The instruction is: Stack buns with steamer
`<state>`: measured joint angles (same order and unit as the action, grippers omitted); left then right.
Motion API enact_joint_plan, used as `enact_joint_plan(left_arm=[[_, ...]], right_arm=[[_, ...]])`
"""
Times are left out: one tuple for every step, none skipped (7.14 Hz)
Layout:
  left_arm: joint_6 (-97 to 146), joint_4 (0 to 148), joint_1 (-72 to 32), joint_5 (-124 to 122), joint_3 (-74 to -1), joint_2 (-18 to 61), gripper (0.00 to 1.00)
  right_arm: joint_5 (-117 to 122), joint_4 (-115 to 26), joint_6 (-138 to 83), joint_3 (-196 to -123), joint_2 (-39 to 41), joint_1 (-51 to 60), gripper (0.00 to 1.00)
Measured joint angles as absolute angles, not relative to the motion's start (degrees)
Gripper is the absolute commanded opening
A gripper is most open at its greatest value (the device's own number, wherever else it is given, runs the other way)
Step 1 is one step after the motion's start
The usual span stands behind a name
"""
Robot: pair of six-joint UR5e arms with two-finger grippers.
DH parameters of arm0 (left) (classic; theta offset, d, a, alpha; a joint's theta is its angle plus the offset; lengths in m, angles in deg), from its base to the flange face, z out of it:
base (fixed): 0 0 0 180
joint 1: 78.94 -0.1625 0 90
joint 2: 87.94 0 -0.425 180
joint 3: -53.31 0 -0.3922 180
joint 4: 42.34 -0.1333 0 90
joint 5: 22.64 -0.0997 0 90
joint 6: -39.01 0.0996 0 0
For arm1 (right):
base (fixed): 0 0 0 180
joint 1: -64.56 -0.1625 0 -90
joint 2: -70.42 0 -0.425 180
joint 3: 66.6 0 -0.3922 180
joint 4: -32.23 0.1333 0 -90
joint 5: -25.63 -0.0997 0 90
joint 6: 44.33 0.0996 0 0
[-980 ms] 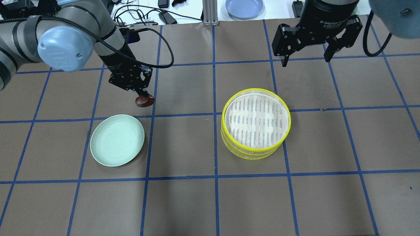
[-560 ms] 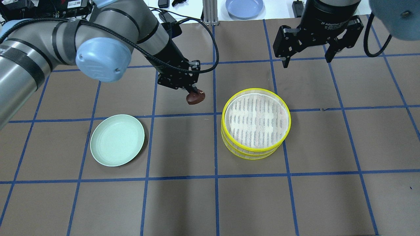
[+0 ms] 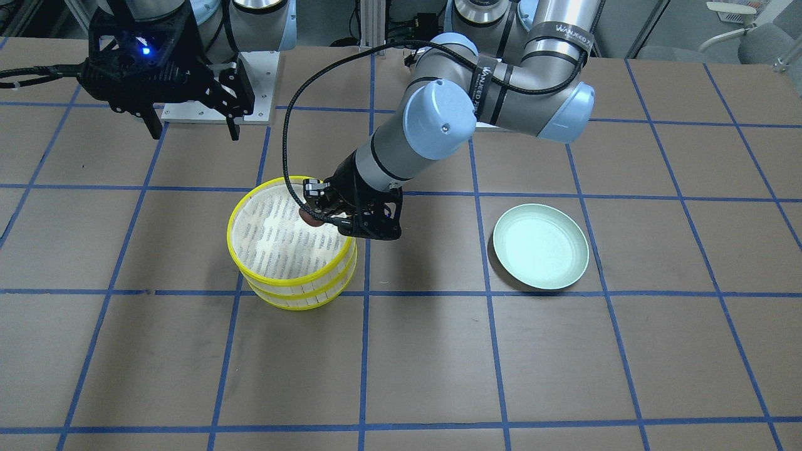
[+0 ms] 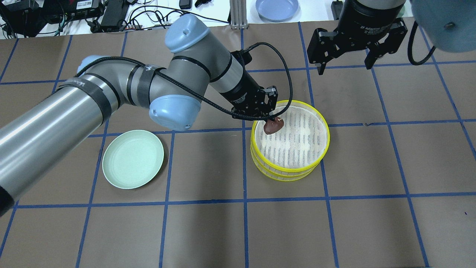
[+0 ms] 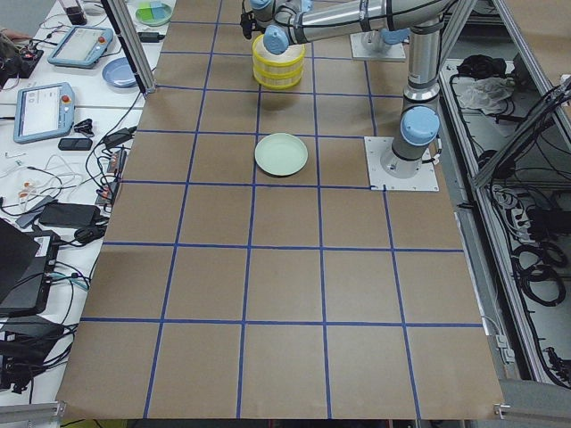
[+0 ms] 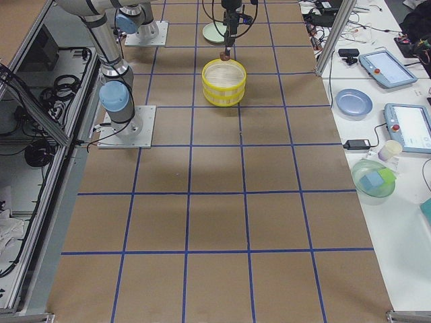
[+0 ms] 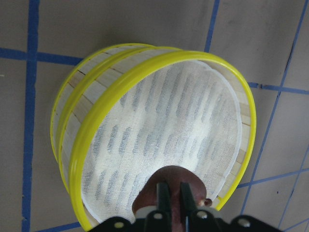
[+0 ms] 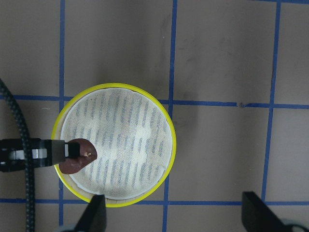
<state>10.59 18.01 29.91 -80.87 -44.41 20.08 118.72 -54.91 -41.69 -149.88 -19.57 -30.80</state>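
The steamer (image 4: 290,139) is two stacked yellow-rimmed trays with a white liner; it also shows in the front view (image 3: 289,245), the left wrist view (image 7: 159,135) and the right wrist view (image 8: 116,145). My left gripper (image 4: 270,120) is shut on the dark reddish-brown bun (image 4: 273,125) and holds it over the top tray's left side; the bun shows too in the front view (image 3: 308,217), the left wrist view (image 7: 171,186) and the right wrist view (image 8: 77,155). My right gripper (image 4: 346,67) is open and empty, high beyond the steamer. The cream-white bun is out of view.
A pale green plate (image 4: 133,159) lies empty left of the steamer, also in the front view (image 3: 541,245). A blue plate (image 4: 277,8) sits off the mat at the back. My left arm (image 4: 111,100) stretches across the mat's left half.
My left gripper has carried the brown bun rightward from beside the green plate to above the steamer. The right gripper has stayed in place.
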Motion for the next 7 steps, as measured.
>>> enact_joint_plan(left_arm=[[9.2, 17.1, 30.4, -81.8, -45.0, 20.3, 1.00], [7.2, 16.5, 30.6, -83.4, -45.0, 20.3, 1.00], [5.7, 16.2, 30.4, -86.4, -44.7, 19.9, 1.00], [6.6, 16.5, 29.4, -91.5, -44.3, 19.0, 1.00], [8.9, 17.8, 27.2, -96.3, -43.6, 17.8, 1.00], [13.1, 22.1, 23.5, -100.2, -41.6, 16.1, 1.00], [18.8, 29.0, 19.4, -103.9, -38.6, 14.4, 1.00]], right_arm=[[118.8, -55.4, -41.5, -150.0, -19.6, -30.8, 0.99], [118.8, -55.5, -41.1, -150.1, -19.6, -30.7, 0.99], [118.7, -55.6, -40.9, -150.1, -19.6, -30.7, 0.99], [118.6, -55.5, -40.5, -150.2, -19.7, -30.7, 0.99], [118.6, -55.5, -39.5, -150.2, -19.9, -30.7, 0.99], [118.5, -55.6, -38.5, -150.2, -20.0, -30.7, 0.99], [118.4, -56.0, -37.7, -150.2, -20.0, -30.6, 0.99]])
